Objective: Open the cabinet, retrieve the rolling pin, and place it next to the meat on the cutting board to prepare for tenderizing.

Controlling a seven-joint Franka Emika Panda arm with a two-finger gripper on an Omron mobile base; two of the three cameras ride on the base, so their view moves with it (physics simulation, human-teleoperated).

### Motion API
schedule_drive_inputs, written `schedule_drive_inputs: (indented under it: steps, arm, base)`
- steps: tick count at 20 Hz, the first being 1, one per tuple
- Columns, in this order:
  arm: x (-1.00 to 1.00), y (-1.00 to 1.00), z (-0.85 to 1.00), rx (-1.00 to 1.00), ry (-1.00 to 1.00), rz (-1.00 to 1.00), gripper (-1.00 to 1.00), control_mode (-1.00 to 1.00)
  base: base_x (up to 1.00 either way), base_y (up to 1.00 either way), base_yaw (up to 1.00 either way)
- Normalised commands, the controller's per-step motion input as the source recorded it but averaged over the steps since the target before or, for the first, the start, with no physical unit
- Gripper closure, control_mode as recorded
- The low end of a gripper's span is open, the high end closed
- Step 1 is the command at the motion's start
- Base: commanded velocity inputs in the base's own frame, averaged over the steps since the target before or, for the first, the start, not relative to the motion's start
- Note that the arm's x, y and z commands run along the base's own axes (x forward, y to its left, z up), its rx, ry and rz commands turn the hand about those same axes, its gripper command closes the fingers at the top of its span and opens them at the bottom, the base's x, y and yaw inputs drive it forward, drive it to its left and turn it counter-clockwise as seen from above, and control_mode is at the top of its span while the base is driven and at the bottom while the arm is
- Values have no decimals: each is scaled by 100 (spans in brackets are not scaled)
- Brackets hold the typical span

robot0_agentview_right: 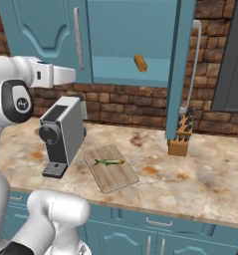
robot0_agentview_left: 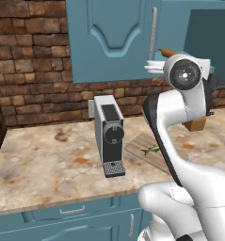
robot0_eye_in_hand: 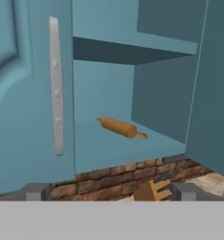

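Observation:
The cabinet [robot0_eye_in_hand: 108, 84] has its right door [robot0_agentview_right: 180, 69] swung open, while its left door [robot0_eye_in_hand: 24, 93] is closed with a long silver handle [robot0_eye_in_hand: 56, 89]. The rolling pin [robot0_eye_in_hand: 121, 127] lies on the cabinet's bottom shelf, also seen end-on [robot0_agentview_right: 140, 63]. My gripper [robot0_eye_in_hand: 112, 192] is open and empty. It hovers in front of the cabinet, short of the rolling pin, level with the shelf's front edge. On the counter below, the cutting board [robot0_agentview_right: 115, 177] carries the slim greenish meat [robot0_agentview_right: 109, 162].
A grey coffee machine [robot0_agentview_right: 63, 134] stands left of the board. A knife block [robot0_agentview_right: 181, 137] sits by the brick wall under the open door. The open door's handle [robot0_agentview_right: 192, 64] juts out at the right. Low teal drawers [robot0_agentview_right: 155, 221] run under the counter edge.

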Motion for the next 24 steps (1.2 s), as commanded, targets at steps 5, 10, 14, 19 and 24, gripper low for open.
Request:
schedule_drive_inputs:
  steps: [5,10,14,19,24]
  arm:
    - [0,0,0,0,-1,2,-100,-100]
    - [29,2,0,1,0,1,-100,-100]
    - [60,7,1,1,0,1,-100,-100]
    - [51,12,15,0,0,5,-100,-100]
    - [7,5,23,-1,-2,15,-100,-100]
  base:
    - [0,0,0]
    - [0,0,0]
    - [0,0,0]
    - [0,0,0]
    - [0,0,0]
